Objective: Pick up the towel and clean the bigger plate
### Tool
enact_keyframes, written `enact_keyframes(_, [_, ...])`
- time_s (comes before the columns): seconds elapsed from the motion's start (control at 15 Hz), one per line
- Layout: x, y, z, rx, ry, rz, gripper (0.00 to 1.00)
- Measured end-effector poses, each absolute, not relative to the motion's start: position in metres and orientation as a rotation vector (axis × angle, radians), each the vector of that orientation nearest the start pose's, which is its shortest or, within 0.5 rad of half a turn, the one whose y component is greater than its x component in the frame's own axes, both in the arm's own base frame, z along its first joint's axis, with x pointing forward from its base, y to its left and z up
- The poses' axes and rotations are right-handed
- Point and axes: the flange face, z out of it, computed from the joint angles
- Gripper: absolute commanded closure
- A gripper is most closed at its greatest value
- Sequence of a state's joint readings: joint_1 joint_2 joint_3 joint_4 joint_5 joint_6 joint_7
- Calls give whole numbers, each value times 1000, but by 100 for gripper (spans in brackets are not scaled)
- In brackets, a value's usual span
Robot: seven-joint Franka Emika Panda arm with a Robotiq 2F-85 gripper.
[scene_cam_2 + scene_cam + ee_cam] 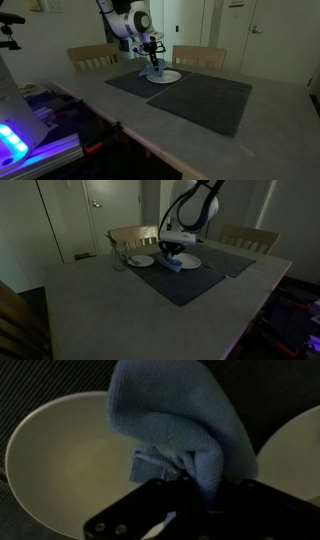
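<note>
The end effector (186, 478) was clamped on the bunched blue towel (170, 415), held at the bigger plate (194, 261) on the table (100, 305). Wiping seemed in hand. Next, the towel needed setting down on the mat beside the plate.

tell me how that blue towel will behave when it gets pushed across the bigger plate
Probably floppy: the towel bunches and folds where the gripper pinches it. Likely light and soft, so it should drape onto the bigger plate rather than scrape it.
</note>
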State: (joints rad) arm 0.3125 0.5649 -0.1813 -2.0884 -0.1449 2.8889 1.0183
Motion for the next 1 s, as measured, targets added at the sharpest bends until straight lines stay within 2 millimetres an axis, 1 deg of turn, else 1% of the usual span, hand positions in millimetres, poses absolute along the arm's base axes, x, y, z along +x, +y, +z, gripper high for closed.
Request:
enact_keyframes(0.07, [595,103,182,-2916,1028,-442,97])
enact_keyframes(0.27, [587,152,196,-2924,867,-441,97])
enact_keyframes(0.4, [580,179,197,-2926,784,-423,97])
enact_keyframes(0.47, [577,188,196,-2929,754,-413,97])
enact_keyframes(0.67, [568,205,188,-2945,691,-381,97])
enact_keyframes(0.8, [562,208,179,-2964,663,-361,97])
enact_keyframes(1.0, [555,208,163,-2990,637,-328,97])
